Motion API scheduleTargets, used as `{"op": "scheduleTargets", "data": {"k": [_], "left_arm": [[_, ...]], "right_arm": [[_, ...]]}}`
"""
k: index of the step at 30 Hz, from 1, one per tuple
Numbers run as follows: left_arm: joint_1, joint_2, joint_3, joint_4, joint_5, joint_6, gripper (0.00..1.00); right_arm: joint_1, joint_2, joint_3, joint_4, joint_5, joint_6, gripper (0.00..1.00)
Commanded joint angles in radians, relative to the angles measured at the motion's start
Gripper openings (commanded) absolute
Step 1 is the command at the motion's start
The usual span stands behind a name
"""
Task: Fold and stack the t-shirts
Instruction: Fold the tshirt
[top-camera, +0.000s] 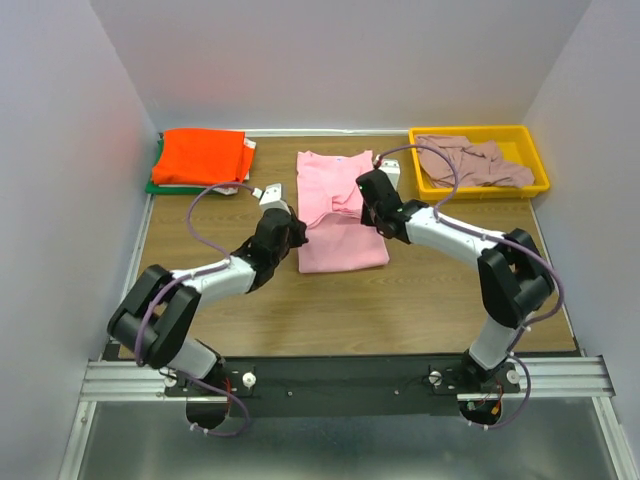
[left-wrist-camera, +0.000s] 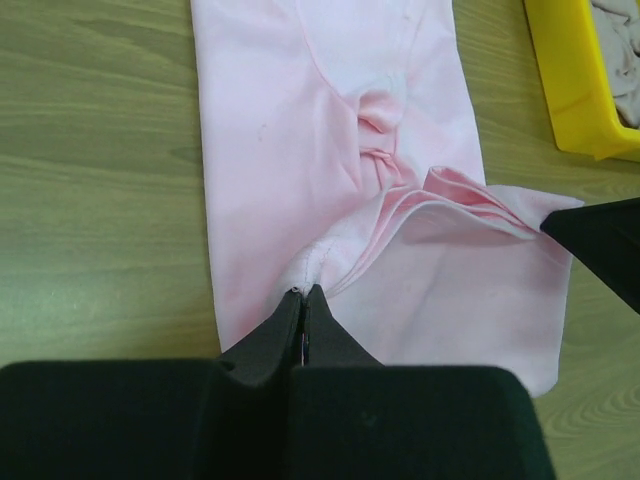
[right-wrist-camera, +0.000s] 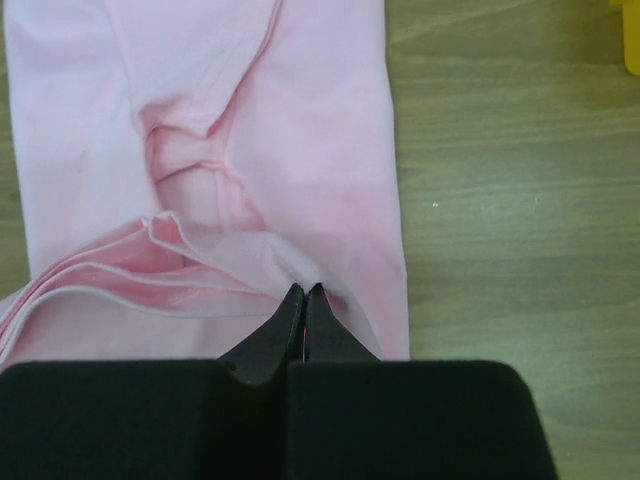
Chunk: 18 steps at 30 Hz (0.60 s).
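A light pink t-shirt (top-camera: 335, 215) lies on the wooden table between my two arms, folded narrow, with its middle bunched and lifted. At its left edge my left gripper (left-wrist-camera: 303, 292) is shut on a pinch of the pink cloth (left-wrist-camera: 300, 130). On the opposite side my right gripper (right-wrist-camera: 304, 290) is shut on a raised fold of the same shirt (right-wrist-camera: 300, 120). In the top view the left gripper (top-camera: 297, 232) and right gripper (top-camera: 368, 205) flank the shirt. A folded orange t-shirt (top-camera: 200, 157) rests on a green one (top-camera: 158, 186) at the back left. A dusty mauve t-shirt (top-camera: 475, 160) lies crumpled in the tray.
A yellow plastic tray (top-camera: 480, 133) stands at the back right; its corner (left-wrist-camera: 570, 90) shows in the left wrist view. White walls close the table on three sides. Bare wood (top-camera: 400, 300) lies in front of the pink shirt.
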Motion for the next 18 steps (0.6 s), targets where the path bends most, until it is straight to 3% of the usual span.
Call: {"op": "scheduleTargets", "data": {"k": [1,16,17,18], "left_arm": [[0.061,0.115,0.077,0.106,0.101,0.088,0.0],[0.179,0.406,0.298,0.152,0.249,0.192,0.0],[0.196,0.434,0.312,0.152,0.262,0.194,0.07],[0.202,0.443,0.34,0.152,0.297,0.195,0.22]], "right_arm": [[-0.035,0.084,0.08,0.044,0.045,-0.045,0.0],[-0.112,0.33,0.315,0.058,-0.009,-0.108,0.0],[-0.116,0.339,0.335,0.058,-0.017,-0.108,0.01],[-0.121,0.345,0.347,0.058,-0.021,-0.109,0.05]]}}
